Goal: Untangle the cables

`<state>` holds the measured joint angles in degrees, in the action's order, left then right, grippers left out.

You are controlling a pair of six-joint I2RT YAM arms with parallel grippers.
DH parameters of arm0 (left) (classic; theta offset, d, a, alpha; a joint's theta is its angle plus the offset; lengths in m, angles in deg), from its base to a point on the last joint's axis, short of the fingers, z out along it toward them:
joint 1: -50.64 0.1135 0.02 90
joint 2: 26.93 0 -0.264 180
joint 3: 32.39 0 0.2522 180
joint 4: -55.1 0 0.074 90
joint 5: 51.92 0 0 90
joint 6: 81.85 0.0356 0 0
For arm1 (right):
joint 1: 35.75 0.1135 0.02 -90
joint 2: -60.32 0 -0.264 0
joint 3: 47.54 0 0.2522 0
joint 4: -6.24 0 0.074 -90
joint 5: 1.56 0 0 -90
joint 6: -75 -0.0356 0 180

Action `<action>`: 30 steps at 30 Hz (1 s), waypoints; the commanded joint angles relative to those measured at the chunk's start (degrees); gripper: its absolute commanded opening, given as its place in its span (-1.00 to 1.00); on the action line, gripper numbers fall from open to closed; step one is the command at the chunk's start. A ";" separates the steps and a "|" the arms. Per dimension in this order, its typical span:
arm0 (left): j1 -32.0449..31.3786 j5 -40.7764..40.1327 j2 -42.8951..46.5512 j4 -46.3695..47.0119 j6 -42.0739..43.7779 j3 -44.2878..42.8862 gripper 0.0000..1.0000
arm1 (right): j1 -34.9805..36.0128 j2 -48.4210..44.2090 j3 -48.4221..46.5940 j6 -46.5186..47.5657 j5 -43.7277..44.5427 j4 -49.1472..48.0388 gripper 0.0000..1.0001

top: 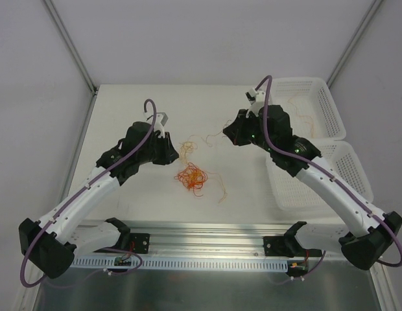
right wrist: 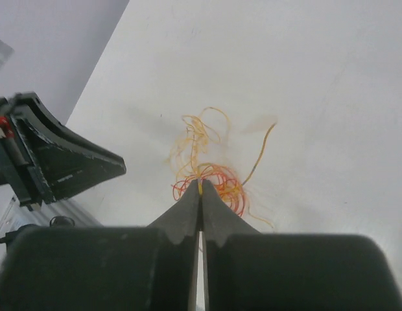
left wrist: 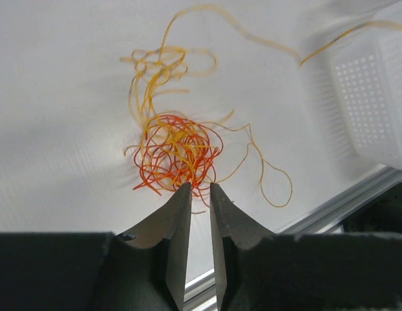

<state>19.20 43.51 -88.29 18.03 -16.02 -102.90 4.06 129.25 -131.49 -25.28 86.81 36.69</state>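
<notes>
Red and yellow cables [top: 191,173] tangled mid-frame on desk [top: 123,116] | left gripper [left wrist: 200,188] slightly parted, empty | right gripper [right wrist: 200,183] closed, pinching one yellow strand

basket [left wrist: 369,97] cut by frame edge, one cable [right wrist: 260,122] blurred

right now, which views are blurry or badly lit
top external: sharp, evenly lit; left wrist: red cables fairly crisp, raised yellow strands blurred, basket soft; right wrist: cables hazy, one yellow strand smeared, right fingers dark
</notes>
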 commanded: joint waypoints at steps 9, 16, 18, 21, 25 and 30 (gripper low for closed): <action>-0.20 3.00 1.60 11.79 -4.05 12.97 -0.03 | -0.79 -3.98 -11.53 9.05 5.76 11.43 -0.99; -1.95 3.80 -6.04 17.77 -5.81 12.81 0.59 | -0.88 -3.27 -13.48 9.32 3.21 12.23 -0.99; -3.70 2.66 -9.73 18.91 -5.11 10.88 0.64 | -0.79 -3.18 -13.57 9.14 2.07 12.23 -0.99; -5.29 0.90 -15.00 19.79 -3.61 7.89 0.65 | -0.88 -2.92 -13.74 8.44 -0.48 12.05 -0.99; -7.05 -2.95 -21.94 19.79 -4.57 5.08 0.59 | -0.96 -3.01 -13.74 7.30 -2.06 11.88 -0.99; -7.06 -8.67 -29.42 19.27 -8.26 5.25 0.39 | -0.88 -4.32 -14.00 6.86 -2.24 12.58 -0.99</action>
<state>12.31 40.45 -115.00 36.93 -21.94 -96.69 3.39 126.50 -142.73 -17.74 85.94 49.43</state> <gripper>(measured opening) 0.709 0.016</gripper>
